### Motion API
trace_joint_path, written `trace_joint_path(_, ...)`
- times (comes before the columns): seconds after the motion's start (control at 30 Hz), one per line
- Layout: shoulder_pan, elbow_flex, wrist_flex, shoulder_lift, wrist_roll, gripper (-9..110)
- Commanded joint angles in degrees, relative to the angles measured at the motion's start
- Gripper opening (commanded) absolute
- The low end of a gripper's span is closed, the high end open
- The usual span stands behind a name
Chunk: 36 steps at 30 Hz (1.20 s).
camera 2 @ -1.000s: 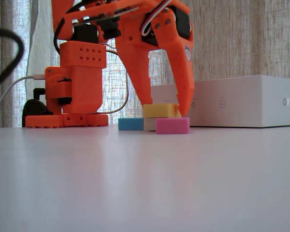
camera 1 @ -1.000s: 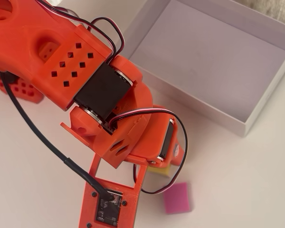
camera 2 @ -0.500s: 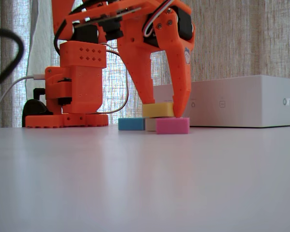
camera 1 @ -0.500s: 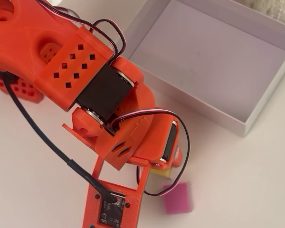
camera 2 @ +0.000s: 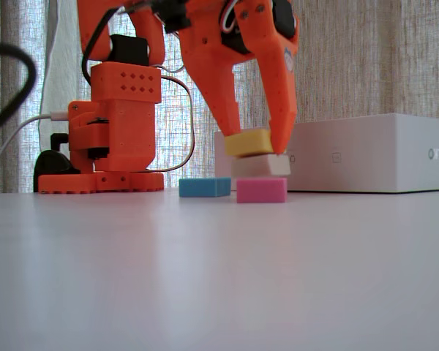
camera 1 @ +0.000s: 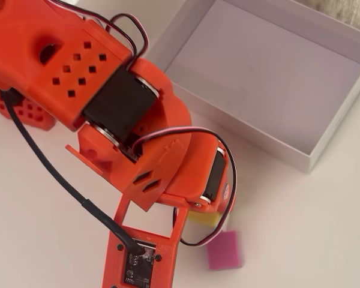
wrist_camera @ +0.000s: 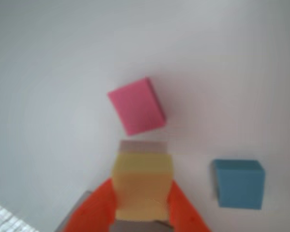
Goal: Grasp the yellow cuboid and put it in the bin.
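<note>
Pink block [camera 2: 261, 189]: nearest fixed cam, flat on table [camera 2: 219, 278]; in wrist view [wrist_camera: 136, 106] just ahead of fingertips.
Gripper [camera 2: 260, 140]: closed onto yellow cuboid [camera 2: 249, 142], one finger per side; same clamp in wrist view [wrist_camera: 141, 188].
Yellow cuboid: lifted off table, just above cream block [camera 2: 262, 166].
Blue block [camera 2: 204, 187]: on table, left of pink in fixed view.
Bin [camera 1: 324, 129]: apart from cuboid, upper right in overhead view.
</note>
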Motion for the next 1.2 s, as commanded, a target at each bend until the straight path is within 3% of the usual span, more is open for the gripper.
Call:
trace_joint_path(0.0, -1.9, -5.9, 1.4, 7.3, 0.2, -8)
trace_joint_path(0.2, -6.8, -9.7, 4.7, 9.5, -0.3, -8)
trace_joint_path(0.6, 1.5, 15.5, -5.4, 3.2, -2.5, -8)
trace_joint_path(1.17, -0.8, 10.4, -6.1, 3.6, -1.9, -8)
